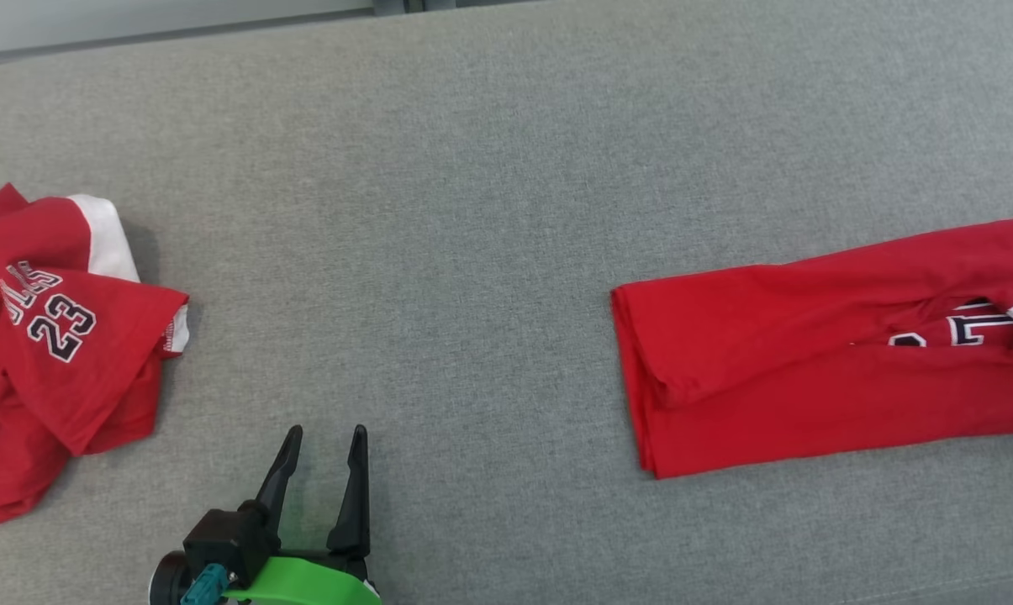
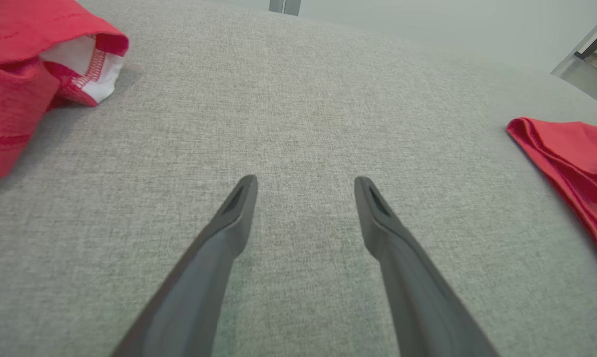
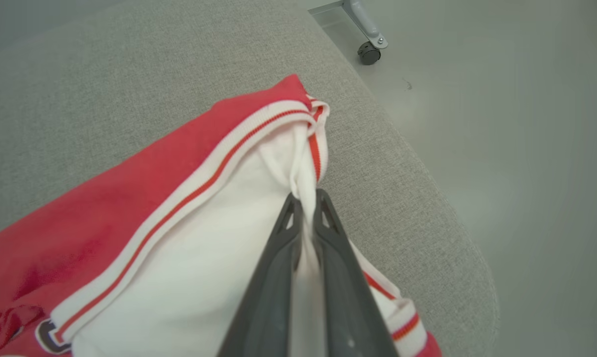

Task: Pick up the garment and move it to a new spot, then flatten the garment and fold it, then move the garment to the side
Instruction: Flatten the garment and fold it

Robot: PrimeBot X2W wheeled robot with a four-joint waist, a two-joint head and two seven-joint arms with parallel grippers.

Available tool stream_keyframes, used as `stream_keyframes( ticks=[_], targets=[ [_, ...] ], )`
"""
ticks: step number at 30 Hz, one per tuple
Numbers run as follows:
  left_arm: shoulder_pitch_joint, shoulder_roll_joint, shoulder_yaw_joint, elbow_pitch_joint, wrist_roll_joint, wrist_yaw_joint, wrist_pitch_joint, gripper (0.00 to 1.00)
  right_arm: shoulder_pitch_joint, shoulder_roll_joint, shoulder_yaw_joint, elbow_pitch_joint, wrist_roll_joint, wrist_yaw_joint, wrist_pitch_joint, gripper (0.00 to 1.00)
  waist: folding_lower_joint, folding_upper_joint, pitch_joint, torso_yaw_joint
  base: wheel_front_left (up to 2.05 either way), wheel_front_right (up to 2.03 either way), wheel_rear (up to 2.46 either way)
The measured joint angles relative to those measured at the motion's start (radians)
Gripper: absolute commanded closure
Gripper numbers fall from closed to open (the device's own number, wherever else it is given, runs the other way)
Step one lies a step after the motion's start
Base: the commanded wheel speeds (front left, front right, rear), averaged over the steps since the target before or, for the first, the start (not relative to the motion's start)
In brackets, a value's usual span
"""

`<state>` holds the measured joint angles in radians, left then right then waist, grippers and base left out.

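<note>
The light was even, soft and rather bright, coming from above. The crumpled jersey (image 1: 60, 353) threw only a weak shadow on the grey cloth surface (image 1: 439, 210) at its right side. In both wrist views the surface bent at the edges, and the right gripper (image 3: 306, 197) looked unsharp near the lens.

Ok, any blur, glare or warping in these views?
Head view: soft even light, sharp, faint shadow beside the crumpled jersey. Left wrist view: wide-angle bending curves the grey surface. Right wrist view: right gripper, pinching the folded jersey, blurs toward the bottom edge; no hard glare.
</note>
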<state>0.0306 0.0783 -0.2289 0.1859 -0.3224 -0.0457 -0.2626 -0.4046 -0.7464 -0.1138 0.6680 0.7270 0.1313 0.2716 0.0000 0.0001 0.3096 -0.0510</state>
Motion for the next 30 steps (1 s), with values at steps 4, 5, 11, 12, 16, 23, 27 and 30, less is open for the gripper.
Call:
stream_keyframes(
  ticks=[4, 5, 11, 12, 16, 23, 27, 30],
  targets=[
    [0.003, -0.016, 0.009, 0.016, 0.000, -0.013, 0.000, 0.00, 0.055, -0.036, 0.061, -0.175, 0.032, -0.001, 0.039, 1.00, 0.0000, 0.0000, -0.026, 0.012, 0.00, 0.00, 0.00],
    [0.007, -0.020, 0.009, 0.019, 0.000, -0.016, 0.000, 0.00, 0.074, -0.035, 0.094, -0.244, 0.045, -0.001, 0.051, 1.00, 0.0000, 0.0000, -0.034, 0.014, 0.00, 0.00, 0.00],
    [0.026, -0.026, 0.005, 0.056, -0.010, -0.017, 0.000, 0.00, 0.158, 0.096, 0.328, -0.581, 0.058, 0.000, 0.106, 1.00, 0.0000, 0.0000, -0.072, 0.003, 0.00, 0.00, 0.00],
    [0.028, -0.026, 0.000, 0.063, -0.011, -0.017, 0.000, 0.00, 0.158, 0.128, 0.366, -0.606, 0.039, 0.000, 0.114, 1.00, 0.0000, 0.0000, -0.076, -0.004, 0.00, 0.00, 0.00],
    [0.022, -0.027, -0.030, 0.089, -0.015, -0.016, 0.000, 0.00, 0.157, 0.277, 0.456, -0.610, -0.042, -0.001, 0.100, 1.00, 0.0000, 0.0000, -0.088, -0.026, 0.00, 0.00, 0.00],
    [0.006, -0.029, -0.032, 0.115, -0.021, -0.007, 0.000, 0.00, 0.150, 0.467, 0.492, -0.506, -0.166, -0.001, 0.007, 1.00, 0.0000, 0.0000, -0.096, -0.036, 0.00, 0.00, 0.00],
    [0.007, -0.029, -0.037, 0.123, -0.032, -0.005, 0.000, 0.00, 0.144, 0.517, 0.491, -0.466, -0.197, -0.001, -0.033, 0.97, 0.0000, -0.0001, -0.100, -0.038, 0.00, 0.00, 0.00],
    [0.007, -0.029, -0.049, 0.126, -0.037, -0.001, 0.000, 0.00, 0.143, 0.537, 0.490, -0.466, -0.210, -0.001, -0.077, 0.00, 0.0000, 0.0000, -0.104, -0.038, 0.00, 0.00, 0.00]
  ],
)
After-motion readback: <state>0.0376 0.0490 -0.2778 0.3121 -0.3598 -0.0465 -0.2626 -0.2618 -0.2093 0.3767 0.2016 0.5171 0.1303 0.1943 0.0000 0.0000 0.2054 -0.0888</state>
